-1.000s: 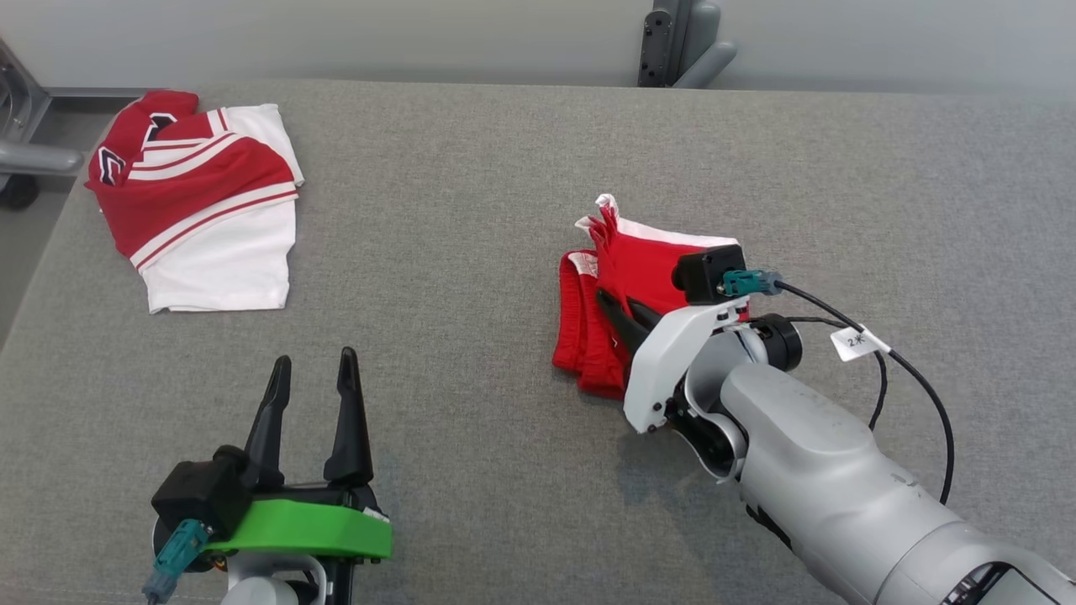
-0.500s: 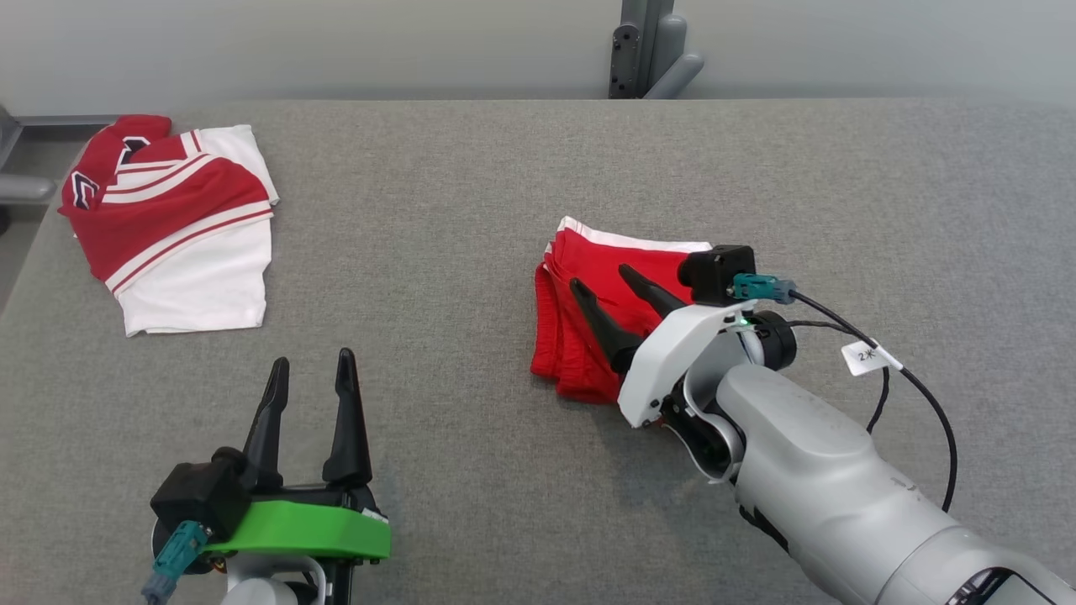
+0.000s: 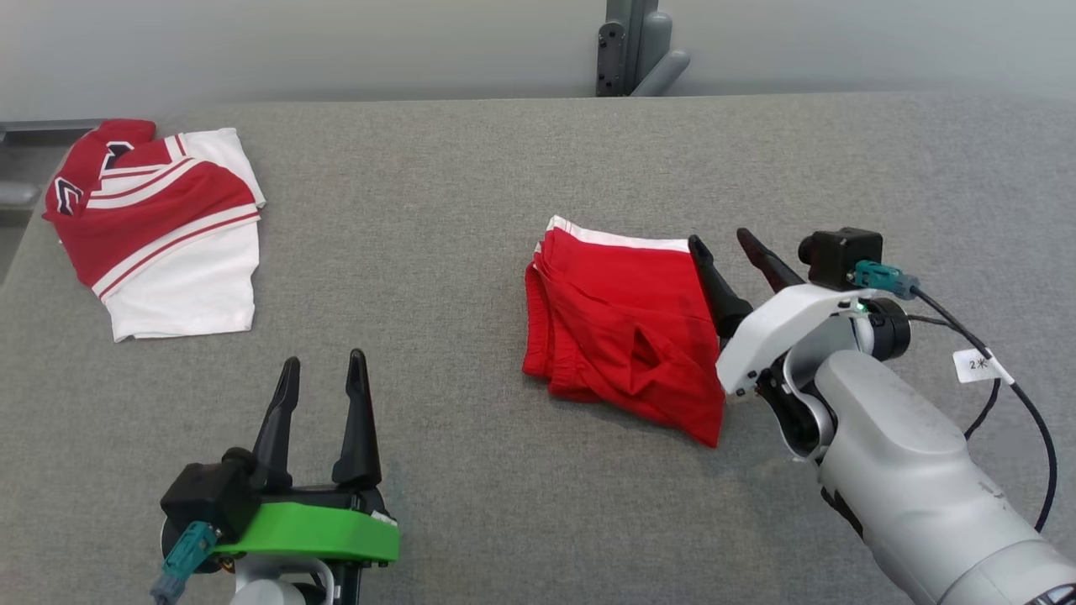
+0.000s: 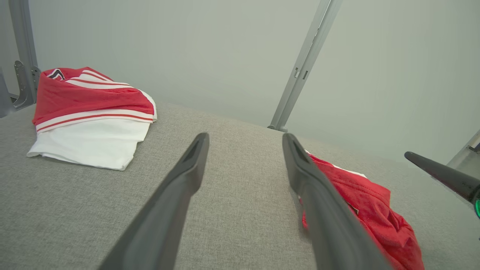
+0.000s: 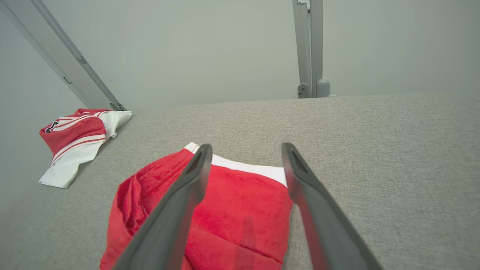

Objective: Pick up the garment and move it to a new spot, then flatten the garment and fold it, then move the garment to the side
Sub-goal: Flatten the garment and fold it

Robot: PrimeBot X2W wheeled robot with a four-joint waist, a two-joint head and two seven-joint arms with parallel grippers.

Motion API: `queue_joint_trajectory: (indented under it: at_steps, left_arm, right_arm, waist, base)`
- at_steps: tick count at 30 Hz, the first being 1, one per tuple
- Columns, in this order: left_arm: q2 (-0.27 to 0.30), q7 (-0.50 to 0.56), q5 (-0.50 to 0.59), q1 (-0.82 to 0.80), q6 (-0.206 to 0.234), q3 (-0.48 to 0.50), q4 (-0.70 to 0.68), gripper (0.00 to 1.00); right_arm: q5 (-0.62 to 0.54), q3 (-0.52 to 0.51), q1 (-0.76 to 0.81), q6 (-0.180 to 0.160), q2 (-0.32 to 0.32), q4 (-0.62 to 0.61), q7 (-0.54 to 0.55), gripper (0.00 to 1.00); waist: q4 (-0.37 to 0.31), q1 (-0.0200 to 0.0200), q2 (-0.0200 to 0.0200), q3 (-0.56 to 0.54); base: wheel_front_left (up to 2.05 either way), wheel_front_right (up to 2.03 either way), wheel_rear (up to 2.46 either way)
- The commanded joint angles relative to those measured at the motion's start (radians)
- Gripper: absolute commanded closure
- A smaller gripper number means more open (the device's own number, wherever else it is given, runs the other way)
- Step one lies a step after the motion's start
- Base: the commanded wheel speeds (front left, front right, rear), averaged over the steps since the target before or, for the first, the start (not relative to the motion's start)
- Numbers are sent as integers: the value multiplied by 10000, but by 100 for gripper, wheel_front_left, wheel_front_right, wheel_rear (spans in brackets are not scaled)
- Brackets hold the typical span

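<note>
I see red shorts point(image 3: 626, 336) with a white band, folded but rumpled, lying mid-table point(image 3: 471, 210). My right pincer point(image 3: 718, 237) hangs open, empty, just beside their right edge. My left pincer point(image 3: 324, 358), also open, is well apart on their left.

Spread fingers point(image 4: 180, 187), red garment point(image 4: 371, 210), folded jersey point(image 4: 90, 112)

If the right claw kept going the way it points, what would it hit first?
Probably nothing soon: the right gripper points past the white-trimmed edge of the red shorts, over grey fabric tabletop, toward a grey metal post. Its height is unclear.
</note>
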Motion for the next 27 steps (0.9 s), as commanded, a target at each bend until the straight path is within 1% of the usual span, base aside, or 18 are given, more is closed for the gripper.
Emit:
queue_joint_trajectory:
  at_steps: [1,7,17,27]
  left_arm:
    - [0,-6,97,-55,-1,-25,1,0]
    - [-1,-6,117,-189,-20,-51,57,0]
    - [-3,-8,172,-316,-77,-106,175,0]
    - [-4,-6,190,-167,-39,-188,144,0]
  right_arm:
    - [-264,-96,256,-7,20,-50,-35,100]
    - [-900,49,518,-7,-178,272,-38,100]
    - [-1005,1152,462,-7,-295,591,-39,100]
    - [-717,2097,692,-7,149,274,-40,100]
  waist:
    - [135,0,65,99]
    - [532,0,65,299]
    - [1236,0,65,522]
    - [1807,0,65,502]
  base:
    - [0,0,0]
    - [0,0,0]
    - [0,0,0]
    - [0,0,0]
